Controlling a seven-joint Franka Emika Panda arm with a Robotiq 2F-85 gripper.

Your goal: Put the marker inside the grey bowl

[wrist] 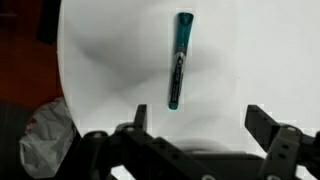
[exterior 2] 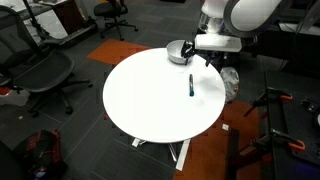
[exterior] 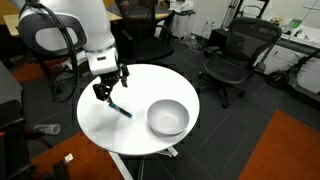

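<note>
The marker (exterior: 121,109) is a thin dark teal stick lying flat on the round white table (exterior: 100,125). It also shows in an exterior view (exterior 2: 191,86) and in the wrist view (wrist: 179,60). The grey bowl (exterior: 167,117) stands on the table, a short way from the marker, and shows partly behind the arm in an exterior view (exterior 2: 177,51). My gripper (exterior: 108,92) hangs open and empty well above the table, close to one end of the marker; its fingers (wrist: 198,122) are spread wide with the marker just beyond them.
Black office chairs (exterior: 232,55) stand around the table, with another in an exterior view (exterior 2: 40,72). A white bag (wrist: 45,135) lies on the floor by the table edge. Desks and equipment line the room's edges.
</note>
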